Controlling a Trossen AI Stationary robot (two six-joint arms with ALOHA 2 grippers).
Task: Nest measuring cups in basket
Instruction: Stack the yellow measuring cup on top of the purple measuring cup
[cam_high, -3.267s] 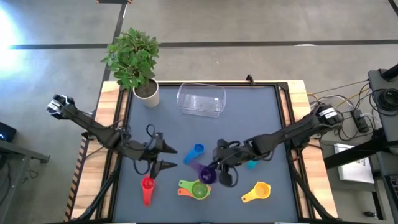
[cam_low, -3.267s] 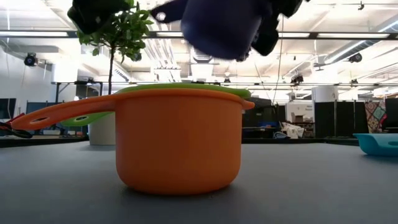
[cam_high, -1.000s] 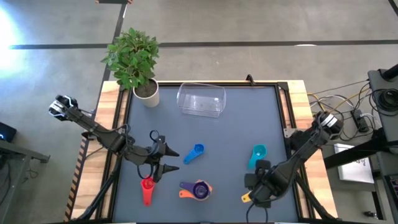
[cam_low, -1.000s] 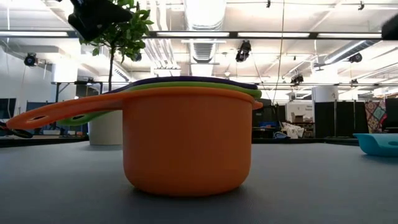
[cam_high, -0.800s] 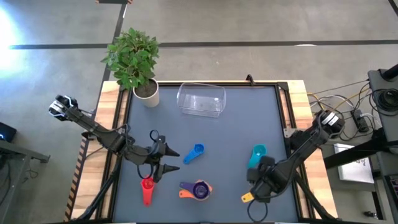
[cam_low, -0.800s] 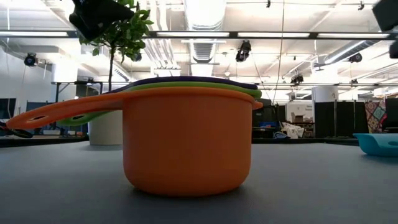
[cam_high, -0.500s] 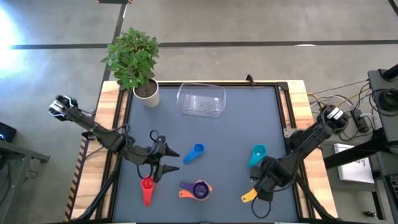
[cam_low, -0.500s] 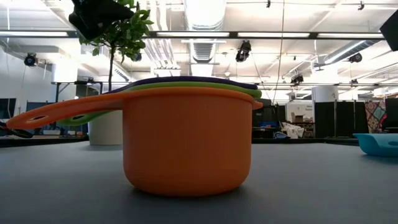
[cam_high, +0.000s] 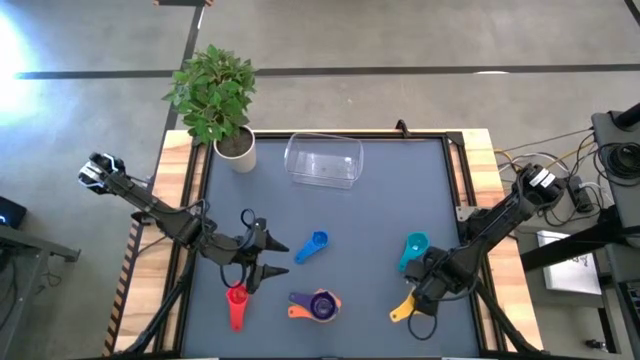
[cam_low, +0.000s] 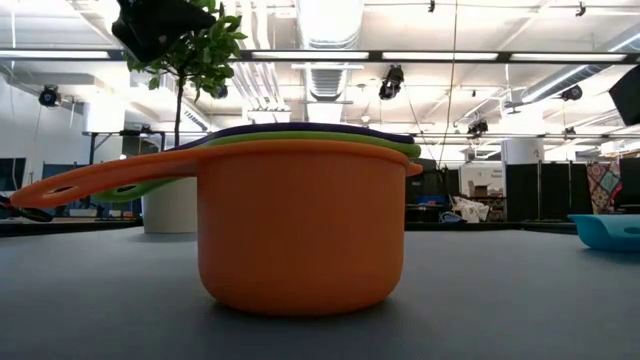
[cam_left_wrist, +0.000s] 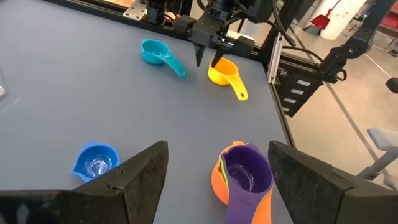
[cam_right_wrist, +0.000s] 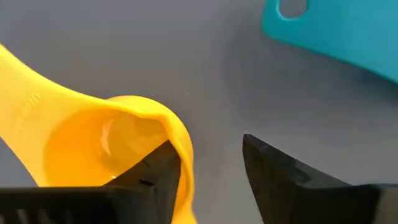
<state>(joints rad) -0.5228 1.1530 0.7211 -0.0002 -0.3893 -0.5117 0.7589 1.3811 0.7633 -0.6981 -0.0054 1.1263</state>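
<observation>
The right gripper sits low over the yellow measuring cup near the desk's front right corner. Its fingers are parted and straddle the bowl's rim: one finger stands inside the bowl against the wall, the other on the bare desk outside. Nothing is clamped yet. In the high view the yellow cup's handle points toward the front left, so its long axis runs on a diagonal, with the bowl hidden under the right gripper. The coming grasp likely turns on closing across that wall, at the bowl end and not the handle.

The teal measuring cup lies just behind, apart from the yellow one. Farther left, near the front edge, the orange, green and purple cups sit nested as a stack. The blue cup lies mid-desk and the red cup toward the front left.

The left gripper waits, fingers spread and empty, beside the red cup. The clear basket stands empty at the back edge, well apart from every cup.
</observation>
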